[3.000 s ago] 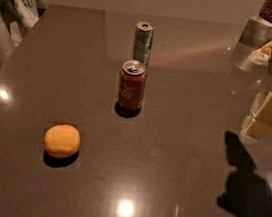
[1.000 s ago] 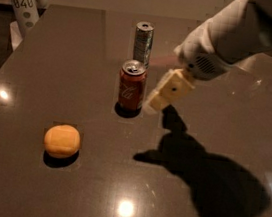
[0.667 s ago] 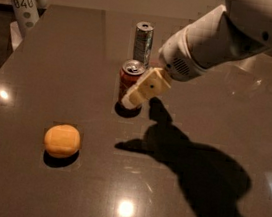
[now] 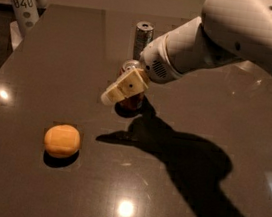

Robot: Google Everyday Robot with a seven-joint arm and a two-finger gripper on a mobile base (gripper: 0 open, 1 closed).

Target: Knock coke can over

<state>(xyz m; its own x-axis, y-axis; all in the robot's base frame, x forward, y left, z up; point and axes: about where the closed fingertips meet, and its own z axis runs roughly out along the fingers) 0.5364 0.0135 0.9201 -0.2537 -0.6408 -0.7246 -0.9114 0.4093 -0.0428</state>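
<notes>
Coke can [image 4: 130, 66] was seen standing on the dark table [image 4: 52, 58], just above the frame's centre. It was mostly hidden behind the gripper [image 4: 124, 87], which was held across its front and angled toward the lower left. The gripper was spread wide open.

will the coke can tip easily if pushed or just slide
The coke can stands upright and tall for its base, so a high shove probably tips it. The glossy table may let it slide under a low one. The gripper hangs in front of its upper half.
</notes>
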